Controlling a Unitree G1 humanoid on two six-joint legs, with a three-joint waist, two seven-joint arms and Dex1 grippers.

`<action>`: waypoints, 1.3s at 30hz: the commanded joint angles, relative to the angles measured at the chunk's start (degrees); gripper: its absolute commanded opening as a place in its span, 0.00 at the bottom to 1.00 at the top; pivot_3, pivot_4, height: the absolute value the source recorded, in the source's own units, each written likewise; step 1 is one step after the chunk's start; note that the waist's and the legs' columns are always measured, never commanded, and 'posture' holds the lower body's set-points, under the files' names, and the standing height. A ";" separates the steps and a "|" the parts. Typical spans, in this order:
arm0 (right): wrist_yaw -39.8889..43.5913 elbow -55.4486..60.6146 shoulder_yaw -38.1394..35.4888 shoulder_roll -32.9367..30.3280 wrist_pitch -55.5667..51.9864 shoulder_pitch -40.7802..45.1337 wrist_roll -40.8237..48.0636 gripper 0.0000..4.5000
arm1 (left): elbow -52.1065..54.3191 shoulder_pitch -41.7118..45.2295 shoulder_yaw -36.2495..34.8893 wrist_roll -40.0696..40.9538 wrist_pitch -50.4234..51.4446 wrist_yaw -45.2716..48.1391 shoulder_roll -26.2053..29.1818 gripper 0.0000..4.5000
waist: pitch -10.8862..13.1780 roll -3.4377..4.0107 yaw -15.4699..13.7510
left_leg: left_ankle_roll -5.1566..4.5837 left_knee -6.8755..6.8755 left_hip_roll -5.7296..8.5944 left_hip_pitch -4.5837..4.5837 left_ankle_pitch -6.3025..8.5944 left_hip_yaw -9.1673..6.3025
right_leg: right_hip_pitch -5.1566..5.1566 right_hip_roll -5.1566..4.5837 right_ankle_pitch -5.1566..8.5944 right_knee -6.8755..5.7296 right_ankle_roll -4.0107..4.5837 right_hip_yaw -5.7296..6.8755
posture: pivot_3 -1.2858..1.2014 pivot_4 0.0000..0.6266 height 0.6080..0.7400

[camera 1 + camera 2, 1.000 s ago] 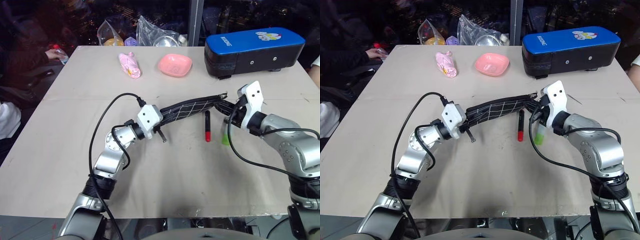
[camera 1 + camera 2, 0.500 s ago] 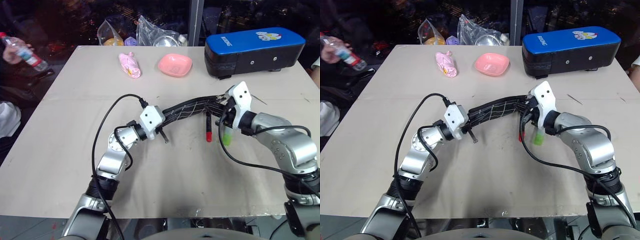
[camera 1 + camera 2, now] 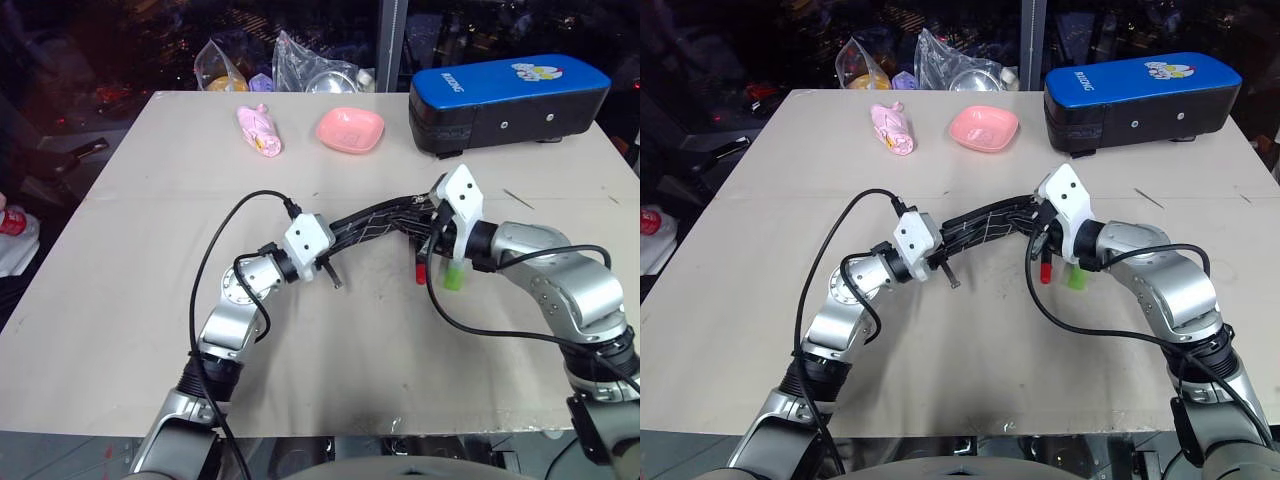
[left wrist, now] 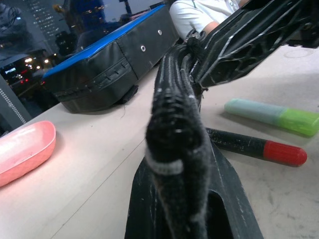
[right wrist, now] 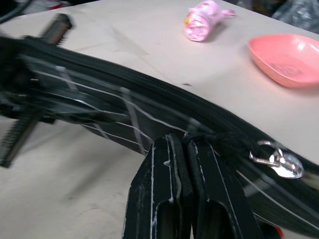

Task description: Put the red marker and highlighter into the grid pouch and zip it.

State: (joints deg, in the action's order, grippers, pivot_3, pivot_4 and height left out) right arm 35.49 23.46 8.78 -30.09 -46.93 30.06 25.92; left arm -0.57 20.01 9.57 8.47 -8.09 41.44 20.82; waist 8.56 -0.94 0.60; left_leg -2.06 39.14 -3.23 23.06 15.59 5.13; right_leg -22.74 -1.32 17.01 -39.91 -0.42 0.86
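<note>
The grid pouch (image 3: 378, 217), black with white lines, hangs above the table between my two grippers. My left gripper (image 3: 332, 238) is shut on its left end, seen close in the left wrist view (image 4: 177, 149). My right gripper (image 3: 432, 218) is shut on the black zipper pull (image 5: 214, 141) near the pouch's right end, next to a small metal ring (image 5: 273, 160). The red marker (image 3: 421, 270) lies on the table under my right gripper, mostly hidden by it. The light-green highlighter (image 3: 452, 277) lies just right of the marker. Both also lie in the left wrist view: marker (image 4: 256, 148), highlighter (image 4: 273, 114).
A big blue-and-black case (image 3: 505, 100) stands at the back right. A pink dish (image 3: 350, 128) and a pink wrapped bundle (image 3: 258, 129) lie at the back, with plastic bags (image 3: 300, 68) behind the table edge. A red-capped bottle (image 3: 10, 221) is off the left edge.
My right gripper has slid left along the pouch with the zipper pull, turning as it went. The left gripper kept still. A hand with a bottle at the far left has left its place.
</note>
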 commanded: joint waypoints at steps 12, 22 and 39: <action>6.55 1.79 7.80 1.38 1.60 8.44 -1.33 0.02 | 1.93 0.65 0.26 -1.71 -1.13 -1.31 -2.08 0.00 | 0.01 0.00 0.03 | -0.02 0.00 0.00 0.01 0.01 -0.02 | -0.02 -0.01 0.00 0.01 0.00 0.02 | 0.52 0.24 0.82; 14.15 0.21 15.20 0.26 6.85 12.80 -6.24 0.02 | 0.89 1.17 -0.11 -2.59 -1.19 -2.65 -3.31 0.00 | 0.02 -0.01 0.01 | -0.03 0.00 0.00 0.07 0.02 -0.08 | -0.03 -0.03 0.00 0.03 0.00 0.09 | 0.52 0.24 0.82; 20.22 -1.25 11.98 -2.20 15.28 9.06 -11.69 0.02 | -0.52 2.29 -0.78 -2.48 -0.88 -3.96 -4.61 0.00 | 0.04 -0.04 -0.17 | 0.09 0.01 0.00 0.16 -0.06 -0.15 | -0.07 -0.05 0.00 0.05 0.01 0.18 | 0.52 0.24 0.82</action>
State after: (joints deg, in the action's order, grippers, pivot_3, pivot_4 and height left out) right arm 55.80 19.45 24.02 -32.07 -28.30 39.52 10.99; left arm -1.96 21.15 9.51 5.75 -8.16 38.33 16.48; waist 8.60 -0.98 0.44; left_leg -1.94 39.18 -3.23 23.28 15.51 4.91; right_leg -22.80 -1.40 17.00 -39.85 -0.41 1.12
